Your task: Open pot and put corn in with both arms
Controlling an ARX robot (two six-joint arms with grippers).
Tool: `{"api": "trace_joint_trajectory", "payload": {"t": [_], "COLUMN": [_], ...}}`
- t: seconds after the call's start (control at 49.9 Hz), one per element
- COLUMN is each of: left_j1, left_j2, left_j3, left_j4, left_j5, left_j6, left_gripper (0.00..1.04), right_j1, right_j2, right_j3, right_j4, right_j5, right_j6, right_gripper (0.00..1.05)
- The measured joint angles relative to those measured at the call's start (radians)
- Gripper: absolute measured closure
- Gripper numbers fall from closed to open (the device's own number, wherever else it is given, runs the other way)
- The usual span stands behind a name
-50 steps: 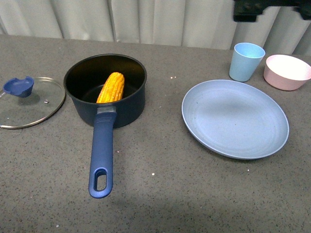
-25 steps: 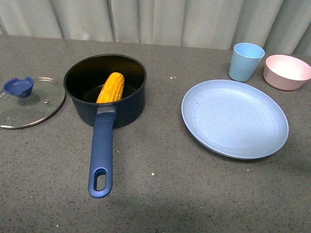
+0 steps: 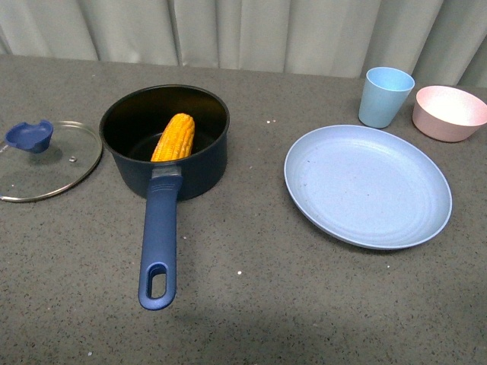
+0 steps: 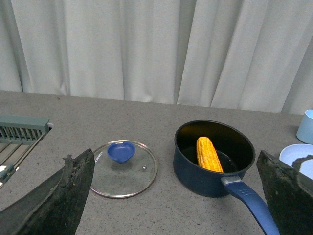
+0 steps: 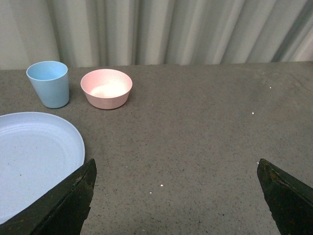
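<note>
Pot [image 3: 164,144] mouth uncovered; lid [image 3: 46,158] just left; bare counter [image 3: 251,251] between pot and plate [image 3: 368,185].

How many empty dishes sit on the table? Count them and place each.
3: the blue plate right of the pot, the light-blue cup behind the plate, and the pink bowl right of the cup. None seems hidden.

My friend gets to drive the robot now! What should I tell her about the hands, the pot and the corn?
Left gripper: open, holding nothing, raised above the table.
Right gripper: open, holding nothing, also raised.
The dark navy-blue saucepan is uncovered; its glass lid with the blue knob lies flat on the grey table beside it.
The yellow-orange corn cob leans inside the saucepan.
Done: pot opened, corn in.
Left: seemingly nothing.
</note>
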Motion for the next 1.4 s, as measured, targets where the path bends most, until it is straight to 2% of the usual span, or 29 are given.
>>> {"api": "trace_joint_trajectory", "payload": {"t": [0.12, 0.26, 0.28, 0.32, 0.4, 0.481, 0.901, 0.941, 1.061, 1.402], "left_j1": [0.0, 0.0, 0.0, 0.0, 0.0, 0.0, 0.0, 0.0, 0.0, 0.0], "left_j2": [0.0, 0.0, 0.0, 0.0, 0.0, 0.0, 0.0, 0.0, 0.0, 0.0], "left_j3": [0.0, 0.0, 0.0, 0.0, 0.0, 0.0, 0.0, 0.0, 0.0, 0.0], "left_j4": [0.0, 0.0, 0.0, 0.0, 0.0, 0.0, 0.0, 0.0, 0.0, 0.0], "left_j5": [0.0, 0.0, 0.0, 0.0, 0.0, -0.001, 0.0, 0.0, 0.0, 0.0], "left_j6": [0.0, 0.0, 0.0, 0.0, 0.0, 0.0, 0.0, 0.0, 0.0, 0.0], "left_gripper": [0.06, 0.06, 0.06, 0.06, 0.06, 0.06, 0.06, 0.06, 0.06, 0.06], "right_j1": [0.008, 0.02, 0.019, -0.005, -0.1, -0.124, -0.13, -0.13, -0.13, -0.13], "right_j2": [-0.148, -0.201, -0.203, -0.218, -0.265, -0.309, -0.403, -0.412, -0.537, -0.58], "right_j3": [0.0, 0.001, 0.0, -0.011, -0.029, -0.029, -0.029, -0.029, -0.029, -0.029], "right_j4": [-0.125, -0.138, -0.138, -0.102, -0.022, -0.03, -0.127, -0.138, -0.299, -0.313], "right_j5": [0.008, 0.011, 0.004, -0.08, -0.367, -0.49, -0.507, -0.507, -0.509, -0.509], "right_j6": [0.031, 0.04, 0.04, 0.033, 0.021, 0.017, 0.011, 0.009, 0.008, 0.008], "right_gripper": [0.09, 0.09, 0.09, 0.13, 0.27, 0.41, 1.03, 1.03, 1.04, 1.04]}}
